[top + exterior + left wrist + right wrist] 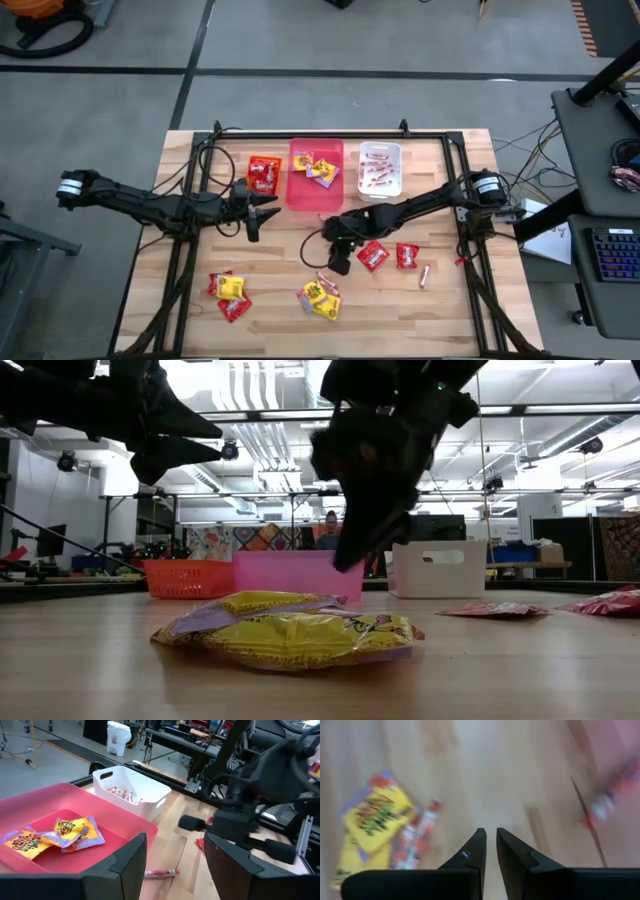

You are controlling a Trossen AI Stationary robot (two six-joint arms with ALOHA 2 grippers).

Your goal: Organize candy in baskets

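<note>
While nearly closed and empty, right gripper (490, 845) above table, yellow packets (367, 827) beside it.

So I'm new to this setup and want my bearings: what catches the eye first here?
Three bins in a row at the table's far edge: an orange bin, a pink bin with yellow packets, and a white bin. Candy lies loose on the near half. The right tool hangs nearly closed and empty over it; the left tool waits open by the orange bin.
</note>
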